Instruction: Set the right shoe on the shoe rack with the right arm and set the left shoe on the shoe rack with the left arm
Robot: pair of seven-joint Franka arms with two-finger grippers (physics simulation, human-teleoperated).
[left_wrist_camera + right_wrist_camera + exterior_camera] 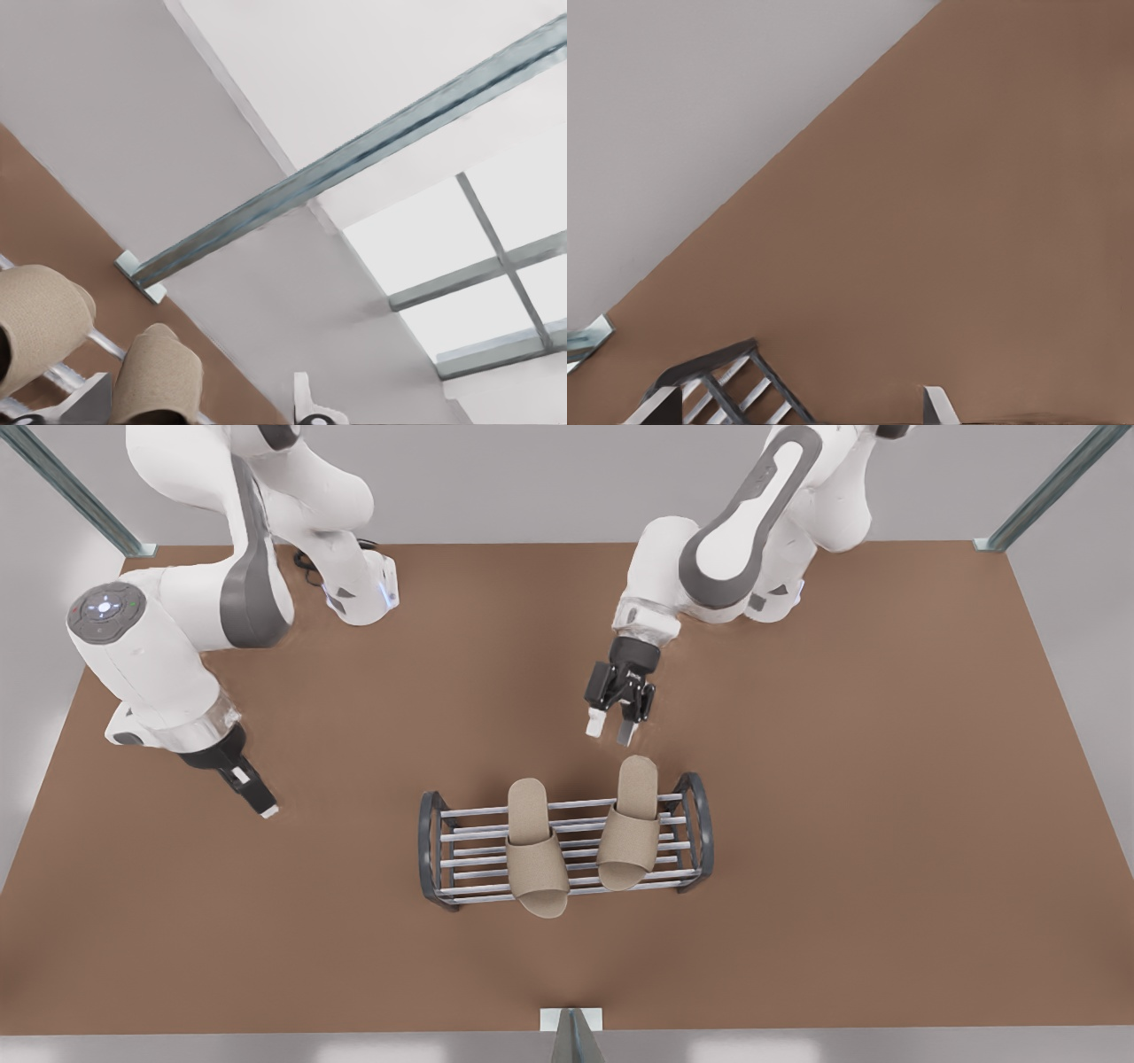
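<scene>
Two tan open-toe shoes lie side by side across the shoe rack (431, 841), one toward the front view's left (536, 855) and one toward its right (631, 837). My left gripper (610, 728) hovers open just behind the right-hand shoe's heel, with nothing between its fingers. Its wrist view looks over both shoes (35, 319) (159, 376) and a rack bar (104, 343). My right gripper (263, 806) hangs open high over the table, well off the rack's end on the front view's left. Its wrist view shows the rack's dark end frame (709, 367).
The brown table (842, 824) stretches wide on all sides of the rack. Metal frame posts stand at the far corners (133, 545) (992, 542) and at the near edge's middle (571, 1020). Both arm bases sit at the table's back.
</scene>
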